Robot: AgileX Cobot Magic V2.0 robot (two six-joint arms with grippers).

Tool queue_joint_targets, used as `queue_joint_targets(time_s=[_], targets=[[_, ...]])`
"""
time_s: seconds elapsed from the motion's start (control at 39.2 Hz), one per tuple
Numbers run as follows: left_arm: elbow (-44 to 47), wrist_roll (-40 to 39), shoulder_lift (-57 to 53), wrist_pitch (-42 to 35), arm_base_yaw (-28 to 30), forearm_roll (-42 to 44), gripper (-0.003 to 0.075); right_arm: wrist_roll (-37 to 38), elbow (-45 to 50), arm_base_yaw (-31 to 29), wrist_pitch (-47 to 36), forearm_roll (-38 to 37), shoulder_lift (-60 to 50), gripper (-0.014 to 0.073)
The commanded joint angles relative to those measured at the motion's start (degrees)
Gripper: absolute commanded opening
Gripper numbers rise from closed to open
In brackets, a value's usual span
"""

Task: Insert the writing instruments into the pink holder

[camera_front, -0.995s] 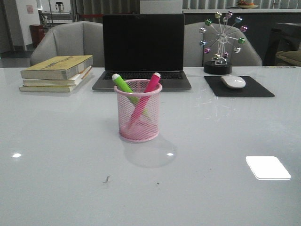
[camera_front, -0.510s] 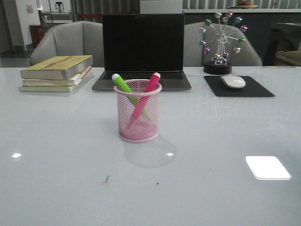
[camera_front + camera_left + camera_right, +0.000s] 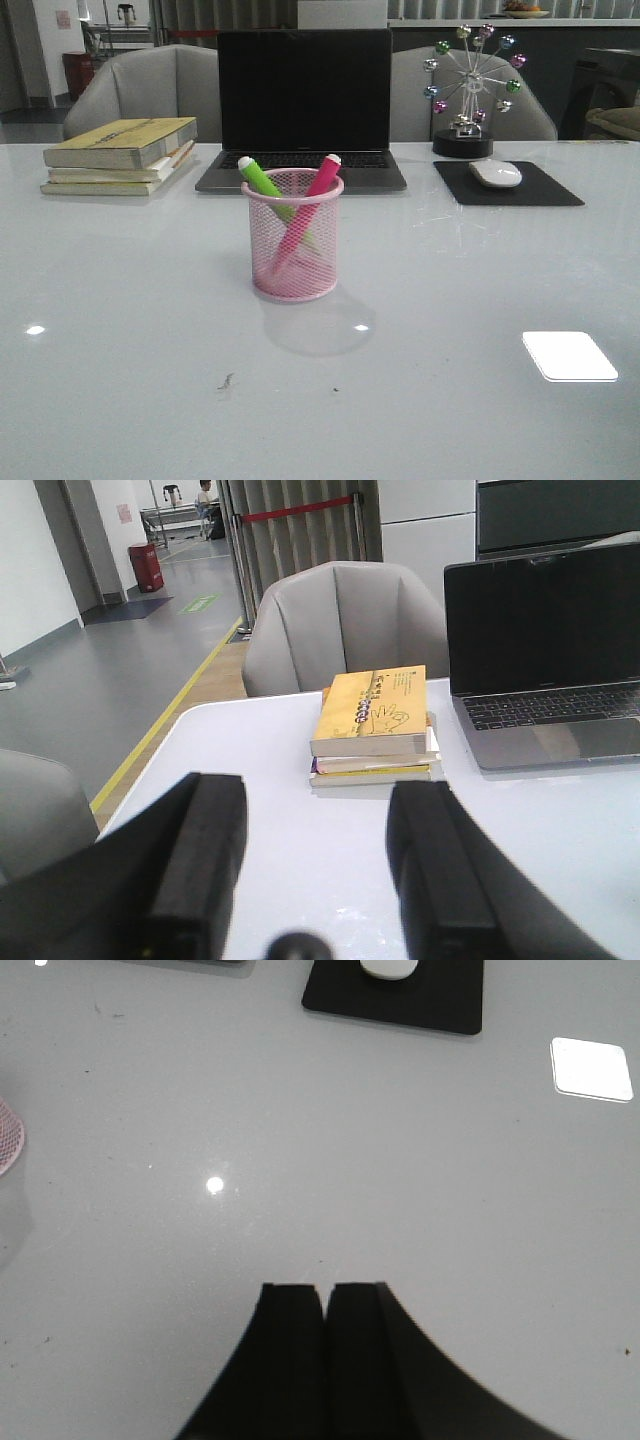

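Pink wire mesh forms the pale cylindrical pen cup [image 3: 295,238] you see standing upright on the glossy white table [image 3: 120,330], in front of the dark-screened grey laptop [image 3: 304,105]. Both chunky highlighters lean crossed inside it: the bright green one [image 3: 262,178] tilts toward the left rim, the hot pink one [image 3: 318,186] toward the right rim, whitish cap ends up. Your left gripper [image 3: 318,855] has its black fingers spread well apart with nothing between them, facing the stack of yellow-covered books [image 3: 374,724]. Your right gripper [image 3: 322,1350] has its fingers pressed together, empty, above bare tabletop; the white mouse [image 3: 388,968] on its black mat [image 3: 395,1002] lies well beyond it.
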Motion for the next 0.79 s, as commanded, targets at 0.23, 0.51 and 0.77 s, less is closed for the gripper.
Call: queue_joint_targets(time_s=[0.23, 0.51, 0.77], targets=[[-1.7, -0.1, 0.2, -4.4, -0.5, 0.0, 0.0393, -0.6, -1.6, 0.0, -4.2, 0.2, -0.8, 0.0057], [-1.7, -0.1, 0.2, -4.4, -0.5, 0.0, 0.0393, -0.6, -1.6, 0.0, -1.2, 0.1, -6.4, 0.0057], [-1.7, -0.1, 0.2, -4.4, -0.5, 0.0, 0.0393, -0.6, -1.3, 0.0, -0.6, -1.7, -17.1, 0.0057]])
